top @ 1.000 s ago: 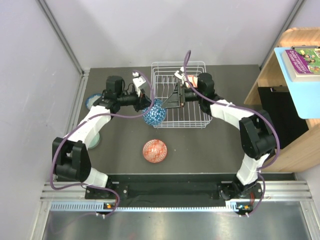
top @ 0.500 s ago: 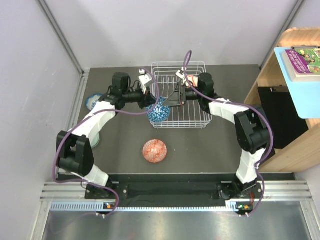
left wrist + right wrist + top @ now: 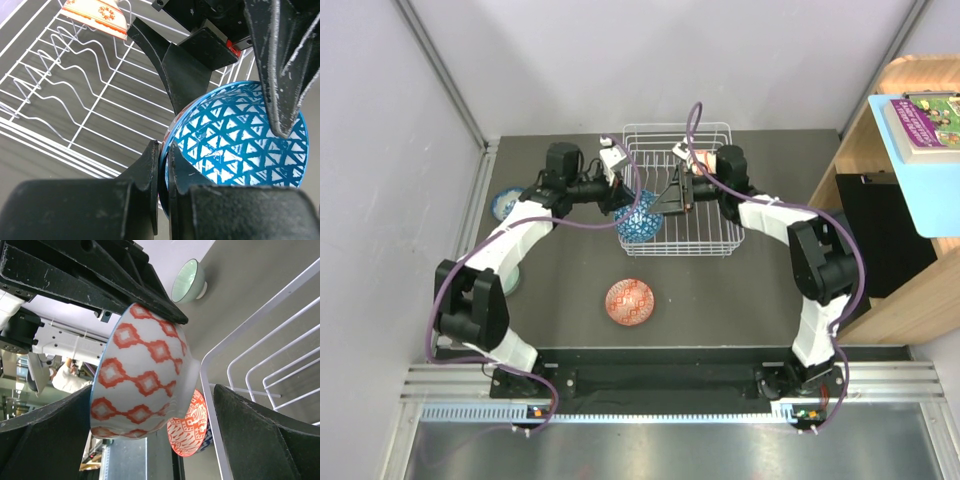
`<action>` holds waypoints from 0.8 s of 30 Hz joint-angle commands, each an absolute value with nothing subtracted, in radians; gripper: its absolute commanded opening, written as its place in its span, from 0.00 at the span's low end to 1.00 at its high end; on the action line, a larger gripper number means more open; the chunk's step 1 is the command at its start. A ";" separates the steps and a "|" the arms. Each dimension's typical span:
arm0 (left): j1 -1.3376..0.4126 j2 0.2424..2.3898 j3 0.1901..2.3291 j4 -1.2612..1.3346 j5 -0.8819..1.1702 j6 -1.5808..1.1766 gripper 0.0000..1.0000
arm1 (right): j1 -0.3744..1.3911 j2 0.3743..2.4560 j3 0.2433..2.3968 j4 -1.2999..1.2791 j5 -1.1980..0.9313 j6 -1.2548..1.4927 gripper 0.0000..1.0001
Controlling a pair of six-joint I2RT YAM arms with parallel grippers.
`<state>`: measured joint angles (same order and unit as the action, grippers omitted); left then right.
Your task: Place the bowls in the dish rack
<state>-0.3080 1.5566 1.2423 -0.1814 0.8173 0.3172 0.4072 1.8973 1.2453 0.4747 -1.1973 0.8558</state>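
From above, my left gripper [image 3: 626,207] pinches the blue-and-white bowl [image 3: 638,224] over the dish rack [image 3: 724,232]'s near-left corner, and my right gripper [image 3: 670,200] gapes wide beside it.

Left wrist: my fingers [image 3: 150,165] are clamped on its thin glazed rim. I judge it slick and brittle, so I should ease it down.

Right wrist: the rack's rim runs just beside the bowl, leaving little room. An orange bowl [image 3: 187,426] lies on the table [image 3: 260,280].

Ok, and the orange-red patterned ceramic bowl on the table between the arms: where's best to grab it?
Probably by its rim, from above: the orange-red patterned ceramic bowl sits mouth-up, so one finger can go inside the wall and one outside.
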 commanded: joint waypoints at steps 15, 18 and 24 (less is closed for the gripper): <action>-0.331 1.626 1.336 -0.107 0.815 0.330 0.00 | 0.410 2.025 1.259 1.173 -1.302 1.401 0.88; -0.336 1.631 1.338 -0.107 0.811 0.336 0.00 | 0.410 2.052 1.262 1.307 -1.313 1.488 0.85; -0.337 1.652 1.353 -0.120 0.802 0.345 0.00 | 0.410 2.063 1.249 1.318 -1.315 1.486 0.76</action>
<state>-0.3233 1.6306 1.3033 -0.1802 0.8032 0.3244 0.3973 2.0792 1.2366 1.1332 -1.2877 1.4174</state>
